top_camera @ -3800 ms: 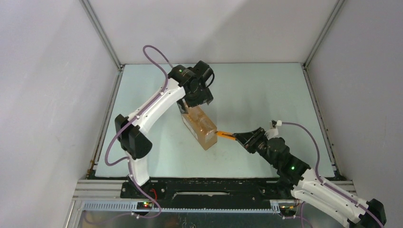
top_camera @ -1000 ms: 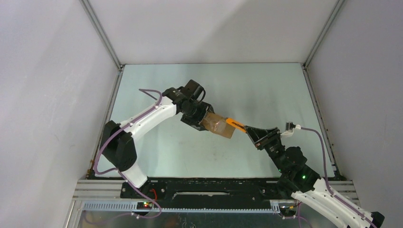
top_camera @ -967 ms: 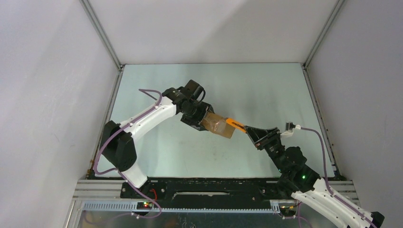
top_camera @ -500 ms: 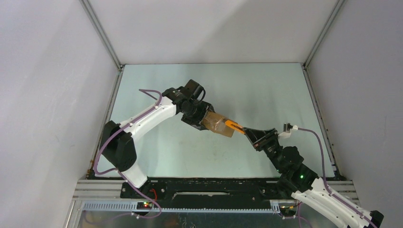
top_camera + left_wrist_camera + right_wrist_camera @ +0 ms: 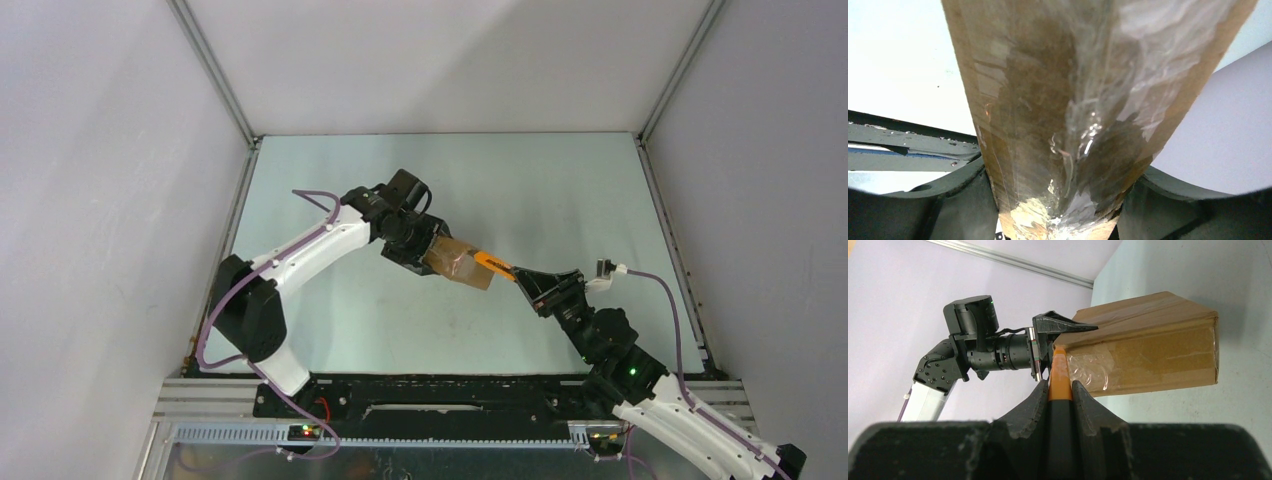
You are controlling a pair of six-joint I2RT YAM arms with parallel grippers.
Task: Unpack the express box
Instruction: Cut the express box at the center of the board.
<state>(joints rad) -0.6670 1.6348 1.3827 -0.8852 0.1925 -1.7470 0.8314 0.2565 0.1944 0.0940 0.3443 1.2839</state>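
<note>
Parcel gripped, blade at taped end; unpacking not yet achieved.

Express box (image 5: 458,264) was found near the bench (image 5: 560,190) centre, clamped at its 10 o'clock end by the left end effector (image 5: 428,252), jaws closed across the carton's width. It was raised clear of the bench. The right end effector (image 5: 528,279), approaching from 4 o'clock, was closed tight on the orange utility knife (image 5: 492,263), its tip at the upper edge of the box's taped end. Clear tape (image 5: 1148,357) appeared unbroken, the flaps shut, no contents visible. Judged early stage: the seam cut, flap opening and removal of contents remained outstanding.
</note>
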